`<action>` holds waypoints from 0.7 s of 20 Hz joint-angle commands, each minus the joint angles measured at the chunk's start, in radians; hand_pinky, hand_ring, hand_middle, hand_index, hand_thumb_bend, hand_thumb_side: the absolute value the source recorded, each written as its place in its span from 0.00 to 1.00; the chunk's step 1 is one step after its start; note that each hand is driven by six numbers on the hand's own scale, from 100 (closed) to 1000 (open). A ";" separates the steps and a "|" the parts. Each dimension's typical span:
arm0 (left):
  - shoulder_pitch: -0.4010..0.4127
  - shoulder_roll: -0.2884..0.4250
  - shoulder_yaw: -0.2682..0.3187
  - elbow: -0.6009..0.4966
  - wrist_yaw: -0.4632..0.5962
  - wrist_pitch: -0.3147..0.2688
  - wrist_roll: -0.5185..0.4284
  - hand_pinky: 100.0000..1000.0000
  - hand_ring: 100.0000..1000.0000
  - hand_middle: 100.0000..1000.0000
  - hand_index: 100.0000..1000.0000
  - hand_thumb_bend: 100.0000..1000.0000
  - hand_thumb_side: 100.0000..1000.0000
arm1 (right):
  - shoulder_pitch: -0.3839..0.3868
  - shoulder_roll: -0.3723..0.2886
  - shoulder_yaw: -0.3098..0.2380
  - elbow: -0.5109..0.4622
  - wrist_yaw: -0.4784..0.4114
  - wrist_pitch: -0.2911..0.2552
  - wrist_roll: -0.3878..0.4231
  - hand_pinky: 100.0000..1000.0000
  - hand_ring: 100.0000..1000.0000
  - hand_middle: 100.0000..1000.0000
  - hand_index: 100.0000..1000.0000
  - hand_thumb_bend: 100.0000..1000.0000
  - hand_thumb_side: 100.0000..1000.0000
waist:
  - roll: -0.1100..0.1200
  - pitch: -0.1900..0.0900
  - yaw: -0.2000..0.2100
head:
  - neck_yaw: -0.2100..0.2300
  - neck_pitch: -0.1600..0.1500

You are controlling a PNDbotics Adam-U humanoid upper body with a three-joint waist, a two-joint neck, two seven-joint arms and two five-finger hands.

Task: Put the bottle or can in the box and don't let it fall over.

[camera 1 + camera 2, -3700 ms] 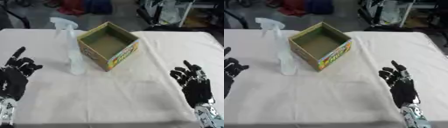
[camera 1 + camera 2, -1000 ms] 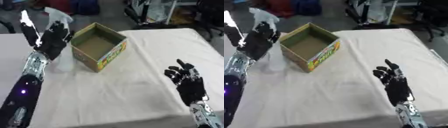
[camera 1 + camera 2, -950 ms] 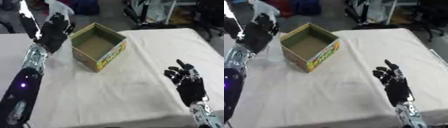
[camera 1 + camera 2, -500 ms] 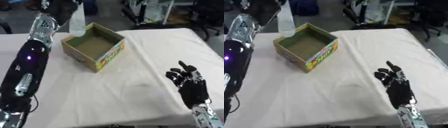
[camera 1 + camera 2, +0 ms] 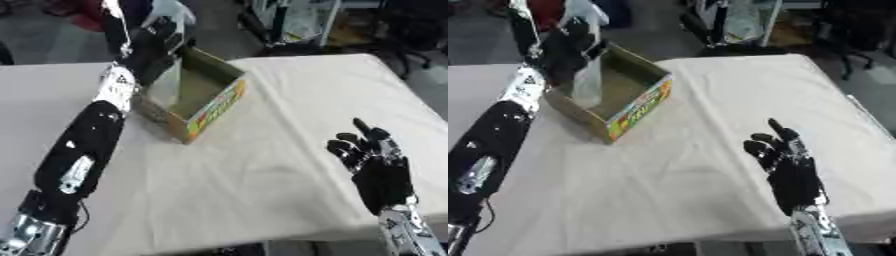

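my left hand [image 5: 150, 47] grips the clear plastic spray bottle [image 5: 588, 75] over the open cardboard box [image 5: 203, 95]. my right hand [image 5: 378, 167] rests open. next i should set it down straight.

Left hand [image 5: 150, 47] raised far out, fingers seemingly curled; right hand [image 5: 378, 165] rests open, fingers up.

The left hand [image 5: 562, 47] grips the spray bottle [image 5: 586, 75] upright inside the box [image 5: 636, 107]; the right hand [image 5: 785, 165] rests open.

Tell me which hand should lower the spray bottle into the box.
Left. The left hand already holds the spray bottle upright over the open box. The right hand hangs open near the table's near right edge, far from both.
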 commanded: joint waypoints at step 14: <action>0.430 0.262 0.235 -0.672 0.134 -0.234 0.173 0.51 0.21 0.19 0.95 0.49 0.92 | 0.005 -0.026 -0.033 -0.019 0.004 -0.018 -0.020 0.84 0.68 0.61 0.96 0.00 0.74 | 0.013 -0.002 0.085 | -0.080 -0.002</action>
